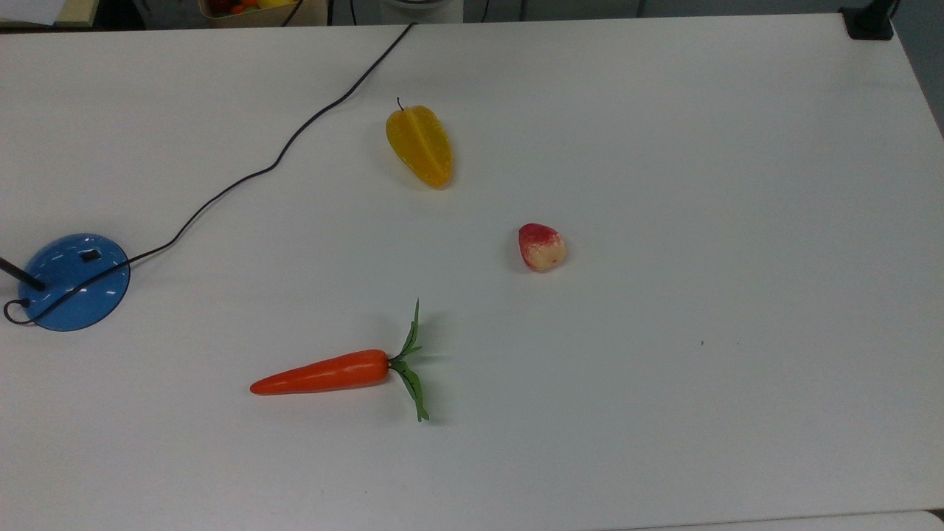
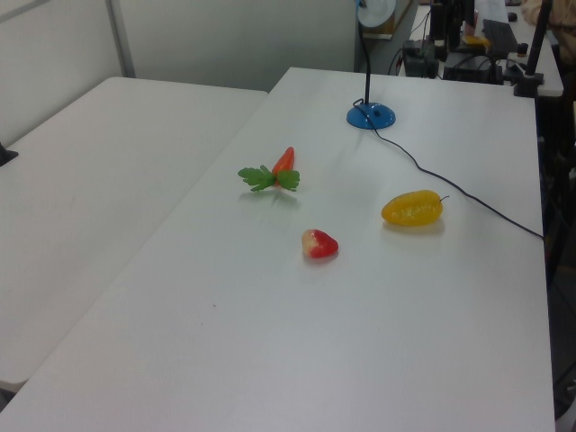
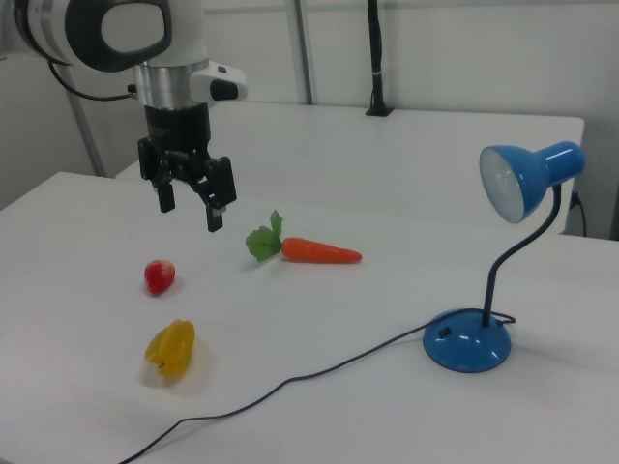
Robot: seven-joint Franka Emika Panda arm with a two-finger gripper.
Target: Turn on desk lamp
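- Hand (image 3: 191, 206) hangs released above the table (image 1: 664, 221), well apart from the lamp (image 3: 467, 343).
- I'd clench it first, then press straight down on the switch (image 1: 90, 256).

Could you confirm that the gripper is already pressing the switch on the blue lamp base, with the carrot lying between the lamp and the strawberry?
Not quite: in the right view the gripper hangs open in the air above the strawberry, far from the desk lamp and its switch. The carrot does lie between lamp and strawberry.
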